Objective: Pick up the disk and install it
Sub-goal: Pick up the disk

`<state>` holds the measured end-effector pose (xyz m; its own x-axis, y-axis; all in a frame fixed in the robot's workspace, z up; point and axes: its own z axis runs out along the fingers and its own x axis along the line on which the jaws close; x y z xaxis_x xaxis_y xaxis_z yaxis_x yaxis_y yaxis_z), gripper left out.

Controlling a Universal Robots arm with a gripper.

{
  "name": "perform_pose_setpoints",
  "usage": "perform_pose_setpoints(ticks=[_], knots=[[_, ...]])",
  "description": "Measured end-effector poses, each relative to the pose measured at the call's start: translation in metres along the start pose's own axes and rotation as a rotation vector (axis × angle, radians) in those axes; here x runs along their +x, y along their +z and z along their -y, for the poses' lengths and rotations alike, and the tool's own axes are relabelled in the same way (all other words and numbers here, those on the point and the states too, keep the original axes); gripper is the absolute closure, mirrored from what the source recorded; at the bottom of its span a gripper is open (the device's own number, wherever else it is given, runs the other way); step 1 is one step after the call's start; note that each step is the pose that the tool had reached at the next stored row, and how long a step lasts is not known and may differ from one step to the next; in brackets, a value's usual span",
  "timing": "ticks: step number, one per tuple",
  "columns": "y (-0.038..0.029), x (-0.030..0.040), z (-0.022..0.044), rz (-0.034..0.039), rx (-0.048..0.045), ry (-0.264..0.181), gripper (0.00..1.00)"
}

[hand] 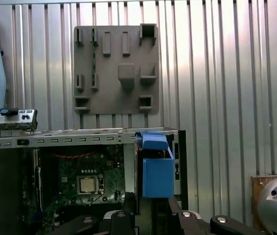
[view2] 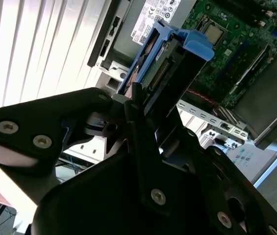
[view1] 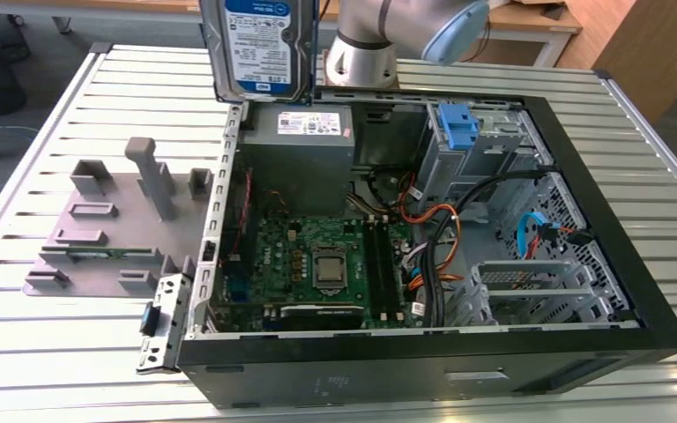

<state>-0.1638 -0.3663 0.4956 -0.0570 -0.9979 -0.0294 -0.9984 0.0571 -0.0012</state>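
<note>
The disk (view1: 262, 48) hangs upright in the air, clamped between the jaws, over the power supply (view1: 303, 132) end of the open computer case (view1: 374, 383). Loose cables (view1: 439, 236) cross the case beside the drive cage (view1: 539, 286). A grey stand (view1: 103, 229) sits alongside on the counter (view1: 33, 370). The disk's top is cut off in the exterior view.

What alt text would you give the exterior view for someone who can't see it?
The disk, label facing the camera, hangs at the top edge above the power supply of an open computer case lying on a slatted metal table. A grey stand sits beside the case at the exterior view's left; the robot arm rises behind.
</note>
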Motion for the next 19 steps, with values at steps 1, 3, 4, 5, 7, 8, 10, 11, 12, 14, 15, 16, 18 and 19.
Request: perform_pose_setpoints(ticks=[1, 3, 4, 5, 7, 8, 10, 11, 12, 14, 15, 16, 18, 19], knots=[[0.0001, 0.0000, 0.0034, 0.0000, -0.0001, 0.000, 0.65], [0.0003, 0.0002, 0.0099, 0.0000, -0.0002, 0.000, 0.65], [0.0004, 0.0002, 0.0132, 0.0000, -0.0003, 0.000, 0.65], [0.0004, 0.0003, 0.0165, -0.0001, -0.0005, 0.000, 0.65], [0.0006, 0.0003, 0.0219, 0.0000, -0.0005, 0.000, 0.65], [0.0007, 0.0003, 0.0249, 0.0000, -0.0005, 0.000, 0.65], [0.0009, 0.0002, 0.0307, 0.0000, -0.0006, 0.000, 0.65], [0.0009, 0.0001, 0.0334, 0.0000, -0.0006, 0.000, 0.65], [0.0010, 0.0001, 0.0362, 0.0000, -0.0006, 0.000, 0.65], [0.0011, 0.0000, 0.0415, -0.0001, -0.0007, 0.000, 0.65], [0.0012, -0.0001, 0.0437, -0.0001, -0.0007, 0.000, 0.65], [0.0012, -0.0002, 0.0455, -0.0002, -0.0007, 0.000, 0.65], [0.0013, -0.0003, 0.0477, -0.0001, -0.0007, 0.000, 0.65], [0.0013, -0.0003, 0.0480, -0.0001, -0.0007, 0.000, 0.65]])
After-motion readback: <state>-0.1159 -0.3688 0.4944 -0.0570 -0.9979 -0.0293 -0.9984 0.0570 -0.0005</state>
